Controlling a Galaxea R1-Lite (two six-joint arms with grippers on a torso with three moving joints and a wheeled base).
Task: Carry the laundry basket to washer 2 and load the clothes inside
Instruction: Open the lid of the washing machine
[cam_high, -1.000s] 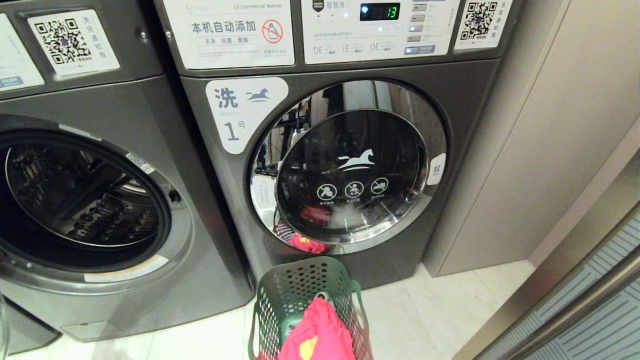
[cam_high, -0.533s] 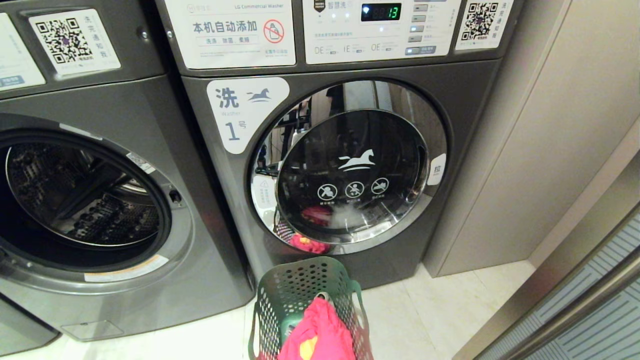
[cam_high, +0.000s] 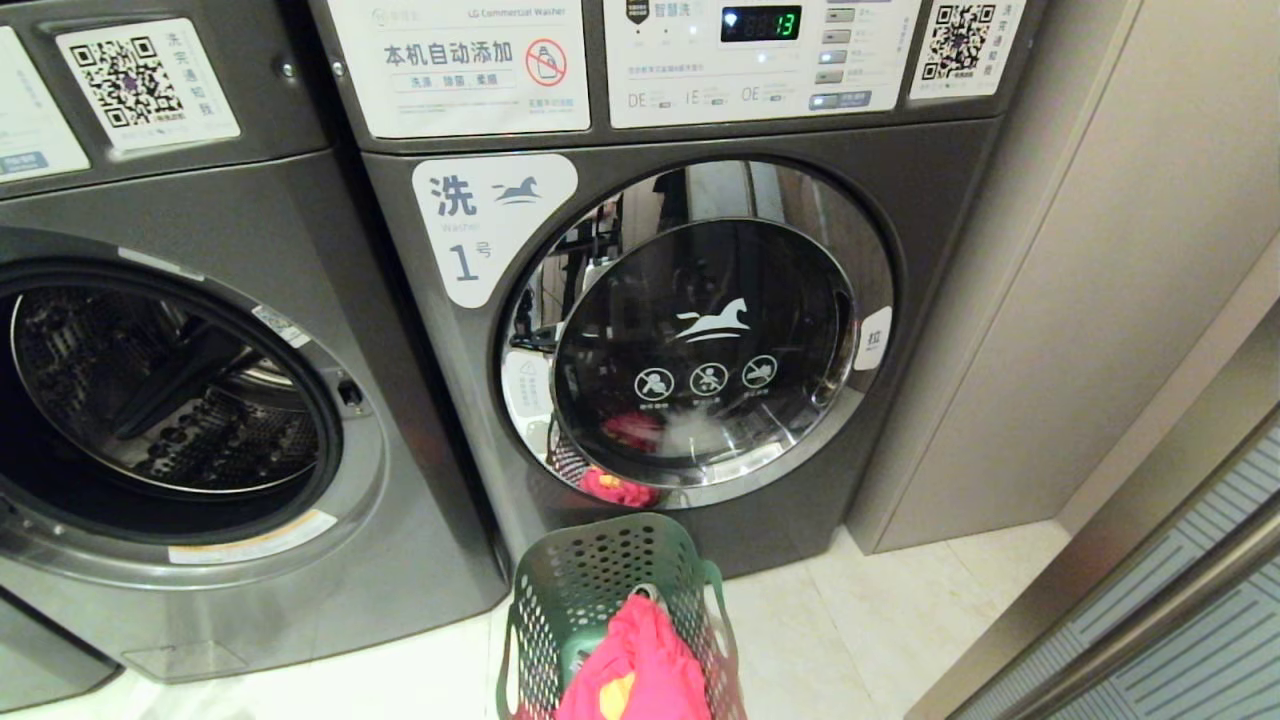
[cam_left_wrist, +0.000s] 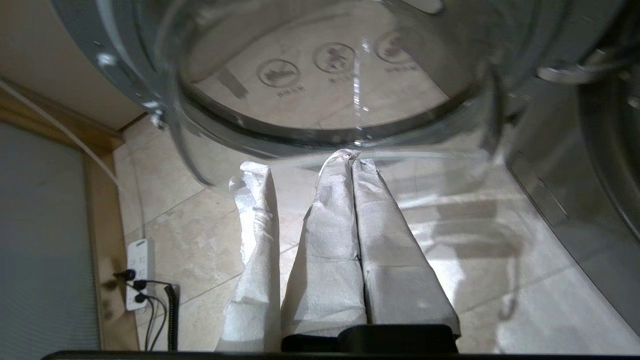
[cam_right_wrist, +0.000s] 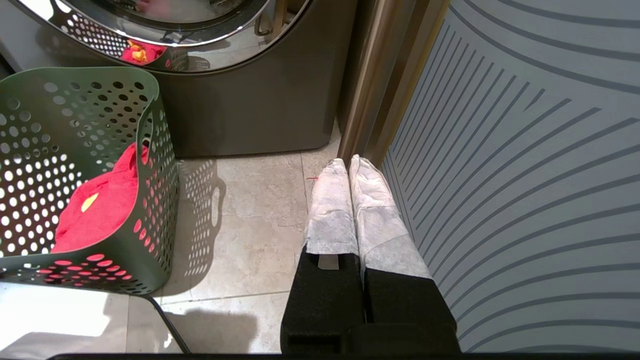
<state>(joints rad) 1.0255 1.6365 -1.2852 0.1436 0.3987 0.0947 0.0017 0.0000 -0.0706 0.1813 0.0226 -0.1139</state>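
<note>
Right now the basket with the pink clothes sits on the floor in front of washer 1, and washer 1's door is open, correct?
Not quite. The basket with the pink clothes does sit on the floor in front of washer 1, but its door is shut. The head view shows that the open drum belongs to the machine to its left.

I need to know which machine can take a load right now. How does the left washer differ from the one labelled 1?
The left washer stands open, its drum bare to view; washer 1 has its chrome-rimmed glass door shut. Washer 1 shows a white label with a 1; no numeral shows on the left washer. Washer 1's display is lit; the left washer's display is out of view. Both are dark grey front-loaders.
</note>
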